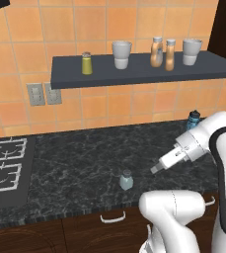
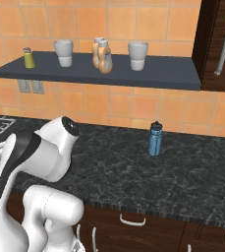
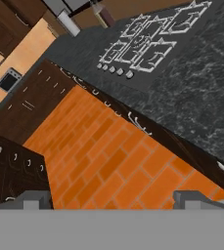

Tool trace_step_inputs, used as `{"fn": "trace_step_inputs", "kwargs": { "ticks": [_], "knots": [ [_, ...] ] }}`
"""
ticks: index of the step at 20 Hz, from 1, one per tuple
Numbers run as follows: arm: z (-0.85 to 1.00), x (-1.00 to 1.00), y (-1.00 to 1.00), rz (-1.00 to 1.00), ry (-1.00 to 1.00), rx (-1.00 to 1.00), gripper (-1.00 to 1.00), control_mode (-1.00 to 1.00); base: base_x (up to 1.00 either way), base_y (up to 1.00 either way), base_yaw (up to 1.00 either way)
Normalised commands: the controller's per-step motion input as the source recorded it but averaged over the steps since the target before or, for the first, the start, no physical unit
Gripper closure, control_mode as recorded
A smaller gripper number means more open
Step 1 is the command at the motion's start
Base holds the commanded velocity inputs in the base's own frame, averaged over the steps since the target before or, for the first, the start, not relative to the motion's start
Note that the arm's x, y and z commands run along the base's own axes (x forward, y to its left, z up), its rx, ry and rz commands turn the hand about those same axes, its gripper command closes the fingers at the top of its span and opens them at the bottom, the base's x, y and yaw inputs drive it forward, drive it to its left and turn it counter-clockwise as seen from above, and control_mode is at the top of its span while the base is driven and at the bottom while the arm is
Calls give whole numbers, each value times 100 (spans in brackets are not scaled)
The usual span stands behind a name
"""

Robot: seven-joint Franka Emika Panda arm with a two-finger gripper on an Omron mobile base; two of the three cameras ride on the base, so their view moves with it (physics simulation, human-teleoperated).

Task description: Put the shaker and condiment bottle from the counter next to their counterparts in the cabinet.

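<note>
Fingers [image 3: 112,200] spread and empty above the floor; condiment bottle [image 1: 169,54] already on the cabinet [image 1: 144,74] just beside the curvy orange bottle [image 1: 156,52], shaker [image 1: 126,180] still on the surface [image 1: 75,168], not yet beside the yellow-green shaker [image 1: 86,63], so about half done.

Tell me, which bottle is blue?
The bottle with the black cap standing alone on the counter. The two orange bottles stand on the shelf.
</note>
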Motion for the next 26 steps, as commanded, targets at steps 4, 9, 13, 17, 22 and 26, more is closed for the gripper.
{"fn": "trace_step_inputs", "kwargs": {
  "ticks": [4,9,13,17,22,26],
  "knots": [
    [2,-22,-20,0,-8,0,-100,-100,0,0,0],
    [-4,-57,-3,0,-6,0,-100,-100,0,0,0],
    [-11,-47,0,0,0,0,-100,-100,0,0,0],
    [-1,-11,0,0,0,-3,-100,-100,0,0,0],
    [0,0,0,0,0,-6,-100,-100,0,0,0],
    [0,5,-1,0,0,-7,-100,-100,0,0,0]
  ]
}}
